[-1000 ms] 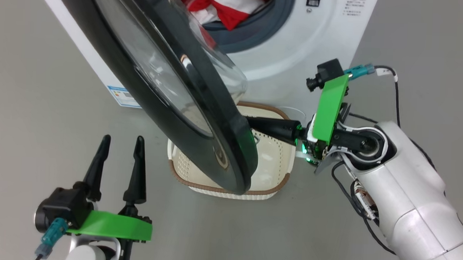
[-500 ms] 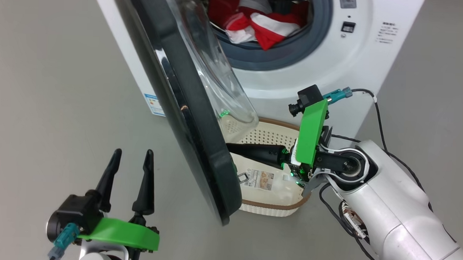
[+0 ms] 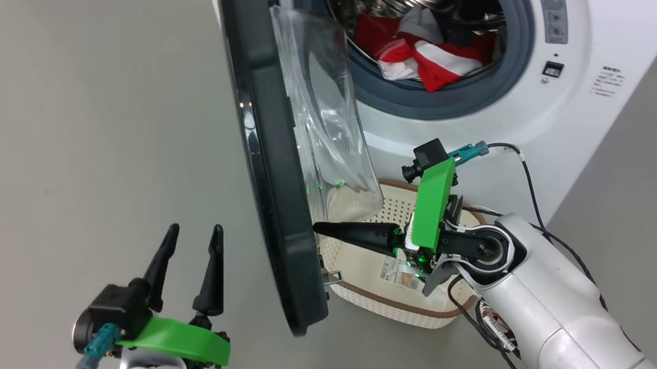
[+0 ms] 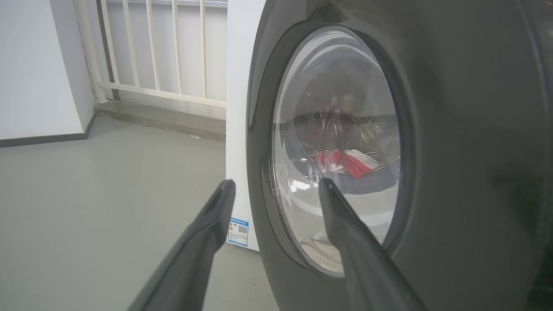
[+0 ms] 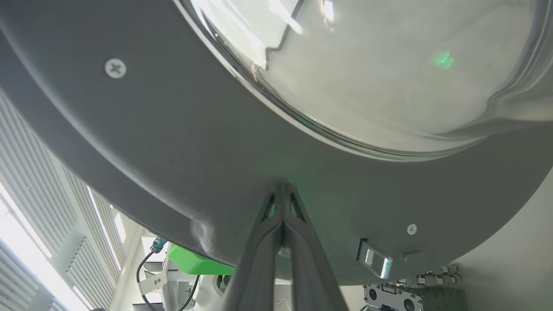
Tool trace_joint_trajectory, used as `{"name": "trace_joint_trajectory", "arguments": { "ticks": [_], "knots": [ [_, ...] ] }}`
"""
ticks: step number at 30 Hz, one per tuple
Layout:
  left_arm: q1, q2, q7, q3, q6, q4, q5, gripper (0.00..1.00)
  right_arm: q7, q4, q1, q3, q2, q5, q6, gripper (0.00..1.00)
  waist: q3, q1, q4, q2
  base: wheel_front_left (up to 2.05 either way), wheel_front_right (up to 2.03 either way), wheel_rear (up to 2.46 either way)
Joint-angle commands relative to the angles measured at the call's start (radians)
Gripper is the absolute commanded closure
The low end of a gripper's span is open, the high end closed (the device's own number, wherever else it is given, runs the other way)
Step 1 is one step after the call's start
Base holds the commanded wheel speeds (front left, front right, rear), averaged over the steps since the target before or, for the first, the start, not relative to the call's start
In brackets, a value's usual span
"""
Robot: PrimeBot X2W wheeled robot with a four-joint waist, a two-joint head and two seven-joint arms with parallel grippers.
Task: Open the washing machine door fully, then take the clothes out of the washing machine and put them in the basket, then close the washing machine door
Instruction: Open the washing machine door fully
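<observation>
A plain grey floor [image 3: 90, 116] carries everything. Nearest, the left claw [image 3: 194, 229] hovers spread. The right claw [image 3: 317, 226], pressed together, touches the inner rim of the round, black-rimmed glass washing machine door [image 3: 268, 177]. The door stands edge-on, its bowl facing the white boxy washing machine [image 3: 527, 131]. A cream perforated plastic basket [image 3: 389, 312] sits on the floor at the machine's foot, and soft red-and-white clothes [image 3: 437, 57] lie in the drum.

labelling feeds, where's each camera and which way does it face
Head view: on head, looks down at washing machine door, basket; left gripper, right gripper show.
Left wrist view: on left arm, faces door's outer glass; open fingers show.
Right wrist view: on right arm, faces door's inner rim; shut fingers show.
All share the door.
</observation>
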Motion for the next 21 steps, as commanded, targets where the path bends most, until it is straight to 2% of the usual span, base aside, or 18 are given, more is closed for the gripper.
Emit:
{"name": "trace_joint_trajectory", "arguments": {
  "ticks": [1, 9, 19, 21],
  "knots": [
    [-0.008, 0.019, -0.005, 0.028, -0.001, -0.016, -0.002, 0.0, -0.006, -0.024, 0.008, 0.01, 0.033, 0.022, 0.008, 1.0, -0.013, 0.0, 0.028, 0.0, 0.0, 0.0, 0.0],
    [0.002, 0.019, -0.005, 0.036, 0.002, -0.014, 0.006, 0.0, -0.011, -0.017, 0.012, 0.02, 0.033, 0.028, 0.008, 1.0, -0.02, 0.0, 0.042, 0.0, 0.0, 0.0, 0.0],
    [0.01, 0.019, -0.005, 0.042, 0.009, -0.009, 0.005, 0.0, -0.026, 0.0, 0.025, 0.013, 0.033, 0.008, 0.008, 1.0, -0.034, 0.0, 0.01, 0.0, 0.0, 0.0, 0.0],
    [0.012, 0.019, -0.005, 0.045, 0.007, -0.007, 0.007, 0.0, -0.032, -0.006, 0.029, 0.002, 0.029, -0.006, 0.008, 0.7, -0.037, 0.0, 0.003, 0.0, 0.0, 0.0, 0.0]
  ]
}}
